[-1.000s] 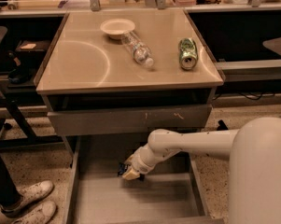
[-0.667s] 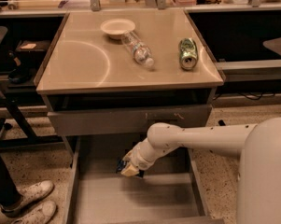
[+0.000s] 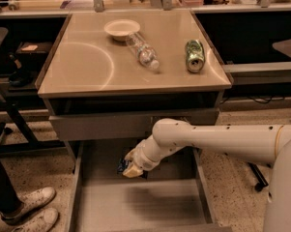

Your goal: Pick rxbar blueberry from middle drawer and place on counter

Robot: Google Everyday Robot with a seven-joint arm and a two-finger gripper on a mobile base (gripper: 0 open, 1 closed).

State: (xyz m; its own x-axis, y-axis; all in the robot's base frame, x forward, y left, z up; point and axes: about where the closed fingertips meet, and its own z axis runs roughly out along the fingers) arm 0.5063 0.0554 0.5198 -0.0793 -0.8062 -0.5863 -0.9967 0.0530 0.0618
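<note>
The middle drawer (image 3: 150,204) is pulled open below the counter (image 3: 87,66), showing its plain grey floor. My gripper (image 3: 130,171) reaches down into the drawer near its back left. It is right at the rxbar blueberry (image 3: 121,165), a dark blue wrapper of which only a small edge shows to the gripper's left. The rest of the bar is hidden by the gripper. My white arm (image 3: 217,139) comes in from the right across the drawer.
On the counter are a white bowl (image 3: 121,29), a clear plastic bottle (image 3: 143,52) lying on its side and a green crushed can (image 3: 194,55). A grey drawer front (image 3: 101,125) hangs just above the gripper. A person's white shoes (image 3: 26,208) stand at the lower left.
My gripper has moved up, staying by the blue bar. Nothing on the counter moved.
</note>
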